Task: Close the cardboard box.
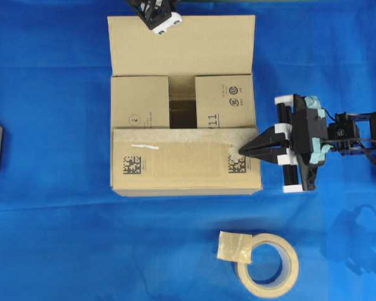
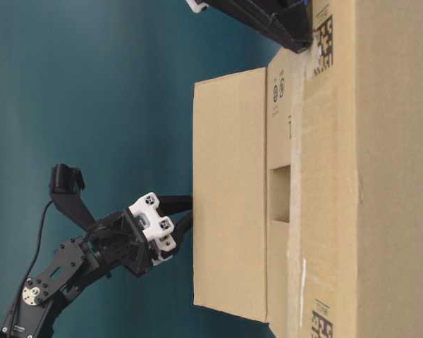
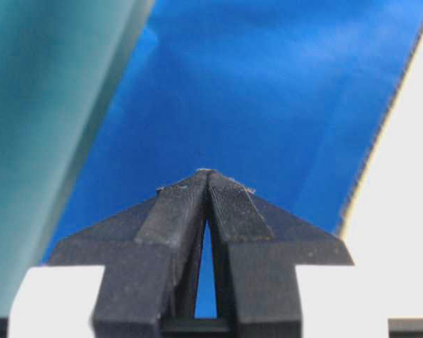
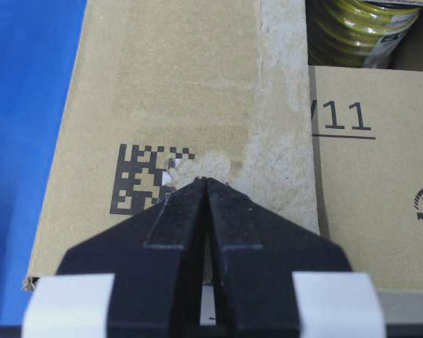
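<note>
- The box (image 1: 185, 103) is seen at the cloth's centre: brown corrugated card, two side flaps and the 6 o'clock flap folded in, the 12 o'clock flap laid outward, square codes printed on it.
- Its long axis runs 3 to 9 o'clock, opening upward.
- Contents are largely hidden; a yellow-green item is glimpsed.
- The right gripper (image 1: 243, 150) is pinched together, tips on the 6 o'clock flap near a code.
- The left gripper (image 1: 165, 26), cropped at 12 o'clock, is likewise closed, empty.
- A tape roll (image 1: 267, 266) lies at 5 o'clock.

Beige tape roll (image 1: 267, 265) lies flat on the blue-covered desk (image 1: 50, 238), nearer the camera than the right gripper (image 1: 241, 151) and well apart from it. A loose, crumpled tape end sits on the roll's upper left rim.
</note>
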Action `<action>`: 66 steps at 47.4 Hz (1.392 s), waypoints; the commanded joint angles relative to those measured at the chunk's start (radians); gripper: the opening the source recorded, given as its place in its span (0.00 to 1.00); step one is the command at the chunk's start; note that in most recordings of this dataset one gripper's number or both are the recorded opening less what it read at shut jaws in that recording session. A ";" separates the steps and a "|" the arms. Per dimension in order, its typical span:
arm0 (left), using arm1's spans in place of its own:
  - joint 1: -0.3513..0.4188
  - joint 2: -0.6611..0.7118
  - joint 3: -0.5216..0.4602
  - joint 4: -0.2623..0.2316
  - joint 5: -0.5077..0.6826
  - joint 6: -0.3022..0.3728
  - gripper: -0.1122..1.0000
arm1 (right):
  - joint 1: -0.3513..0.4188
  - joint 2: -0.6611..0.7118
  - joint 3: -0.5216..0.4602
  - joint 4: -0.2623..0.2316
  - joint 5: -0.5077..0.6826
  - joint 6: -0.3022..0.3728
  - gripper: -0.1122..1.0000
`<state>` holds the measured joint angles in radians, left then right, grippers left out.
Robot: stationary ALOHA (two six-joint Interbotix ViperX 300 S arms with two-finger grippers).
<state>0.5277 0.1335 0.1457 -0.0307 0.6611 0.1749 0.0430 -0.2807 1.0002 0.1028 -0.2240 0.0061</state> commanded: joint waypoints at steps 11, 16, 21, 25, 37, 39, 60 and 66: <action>-0.049 -0.026 -0.020 -0.005 0.097 -0.008 0.10 | -0.002 -0.005 -0.020 -0.003 -0.018 -0.003 0.10; -0.069 -0.046 -0.021 -0.005 0.103 -0.009 0.10 | -0.003 -0.003 -0.020 -0.002 -0.020 -0.003 0.10; -0.092 -0.074 -0.021 -0.005 0.109 -0.011 0.10 | -0.006 -0.005 -0.020 -0.003 -0.020 -0.003 0.10; -0.115 -0.103 -0.018 -0.005 0.118 -0.012 0.10 | -0.008 -0.005 -0.020 -0.003 -0.020 -0.003 0.10; -0.184 -0.163 0.037 -0.005 0.126 -0.063 0.10 | -0.011 -0.005 -0.021 -0.002 -0.021 -0.003 0.10; -0.196 -0.169 0.051 -0.005 0.124 -0.080 0.10 | -0.011 -0.005 -0.021 -0.002 -0.020 -0.003 0.10; -0.370 -0.276 0.276 -0.003 -0.101 -0.233 0.10 | -0.020 -0.005 -0.023 -0.003 -0.020 -0.003 0.10; -0.390 -0.295 0.354 -0.005 -0.195 -0.278 0.10 | -0.028 -0.005 -0.025 -0.005 -0.023 -0.003 0.10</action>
<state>0.1503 -0.1304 0.4771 -0.0322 0.5200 -0.0890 0.0291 -0.2807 0.9971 0.1012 -0.2362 0.0046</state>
